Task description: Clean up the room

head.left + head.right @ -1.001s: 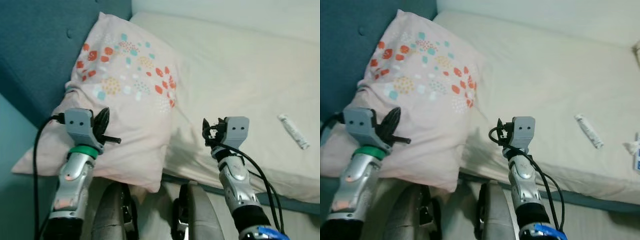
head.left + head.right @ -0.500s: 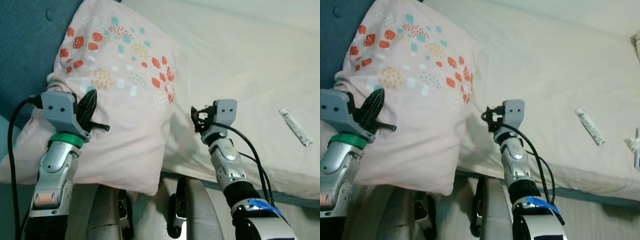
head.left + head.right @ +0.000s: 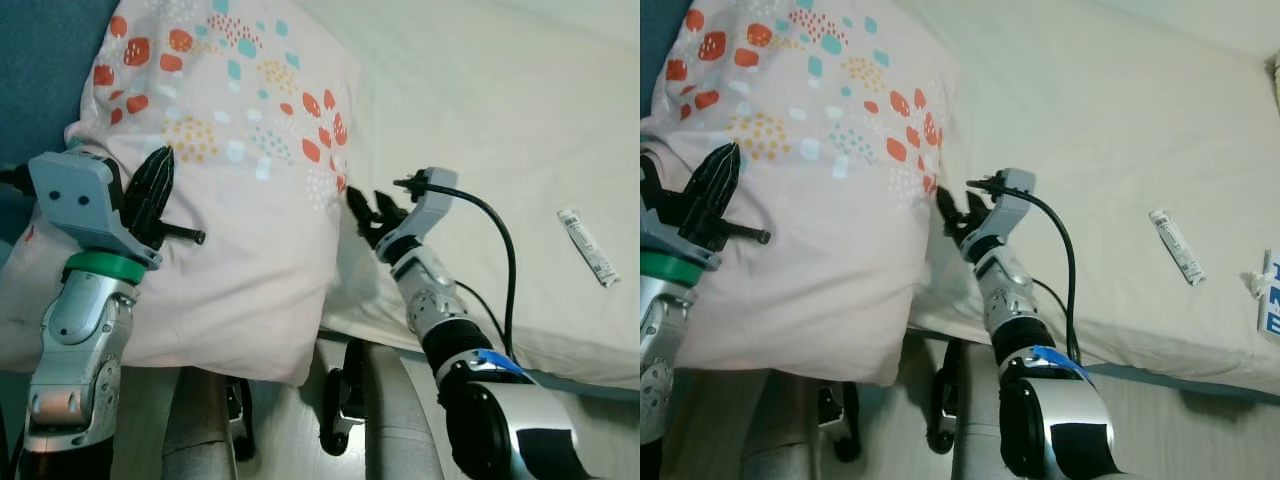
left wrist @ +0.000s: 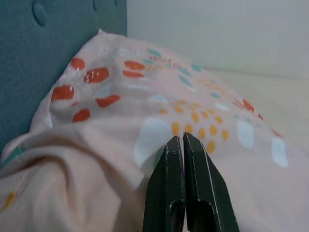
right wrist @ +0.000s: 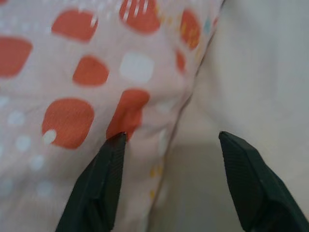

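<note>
A bed [image 3: 480, 90] with a cream sheet spans the head views, set against a blue padded headboard [image 4: 43, 58] on the robot's left. A pale pink pillow [image 3: 240, 180] printed with red, teal and yellow dots lies at the head of the bed, leaning against the headboard, its lower corner hanging over the bed's near edge.

The left arm reaches up over the pillow's left half. The left tool [image 4: 183, 145] has its two black fingers pressed together, tips resting at or just above the pillow cloth; from the wrist view they hold nothing between them.

The right arm stretches forward to the pillow's right edge, where the pillow meets the sheet. The right tool [image 5: 169, 150] stands with its fingers [image 5: 106, 164] well apart, one finger against the dotted cloth near a red patch, the other over the sheet side, with the pillow's seam between them.

A small white tube [image 3: 587, 247] lies on the sheet, well apart from the pillow, off to the robot's right. At the right border of the right eye view sits a white and blue box [image 3: 1270, 295], partly cut off.
</note>
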Motion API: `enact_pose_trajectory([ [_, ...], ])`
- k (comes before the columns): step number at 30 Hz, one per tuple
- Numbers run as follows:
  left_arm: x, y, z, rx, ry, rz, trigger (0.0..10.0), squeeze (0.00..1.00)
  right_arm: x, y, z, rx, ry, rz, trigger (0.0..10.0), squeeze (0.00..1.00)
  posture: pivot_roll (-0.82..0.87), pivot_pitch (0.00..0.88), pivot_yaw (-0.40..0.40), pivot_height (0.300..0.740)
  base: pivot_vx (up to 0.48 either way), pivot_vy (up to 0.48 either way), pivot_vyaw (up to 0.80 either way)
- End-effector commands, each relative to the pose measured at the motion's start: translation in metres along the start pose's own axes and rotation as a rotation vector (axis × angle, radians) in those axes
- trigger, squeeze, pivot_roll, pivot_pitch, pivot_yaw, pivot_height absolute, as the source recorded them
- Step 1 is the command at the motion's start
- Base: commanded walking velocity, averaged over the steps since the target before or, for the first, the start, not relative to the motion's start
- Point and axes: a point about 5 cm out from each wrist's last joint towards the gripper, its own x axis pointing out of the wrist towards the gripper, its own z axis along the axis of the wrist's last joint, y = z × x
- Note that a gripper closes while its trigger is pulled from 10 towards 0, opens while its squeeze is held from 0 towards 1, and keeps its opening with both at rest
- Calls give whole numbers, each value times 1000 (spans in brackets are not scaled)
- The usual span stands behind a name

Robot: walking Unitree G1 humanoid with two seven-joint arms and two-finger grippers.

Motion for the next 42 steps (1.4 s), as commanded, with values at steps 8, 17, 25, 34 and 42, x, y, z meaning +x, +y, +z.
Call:
enact_pose_trajectory([
  [8, -14, -20, 0, -6, 53, -123, 10000, 0, -4, 10, -26, 180, 51, 52, 10000, 1000, 197, 388, -171, 608, 0, 0, 0],
  [17, -15, -23, 5, 24, 70, -165, 10000, 0, -2, 34, -41, 481, 145, 252, 10000, 1000, 223, 379, -172, 608, 0, 0, 0],
  [25, -25, -44, 0, -72, 145, -356, 10000, 0, -4, 42, -49, 517, 206, 315, 10000, 184, 222, 368, -168, 608, 0, 0, 0],
  [34, -31, -46, -4, -54, 213, -462, 10000, 0, -6, 37, -46, 511, 194, 320, 3490, 0, 220, 366, -163, 608, 0, 0, 0],
  [42, -18, -26, 8, -26, 137, -329, 10000, 0, -4, 22, -34, 498, 114, 235, 0, 0, 217, 363, -158, 608, 0, 0, 0],
])
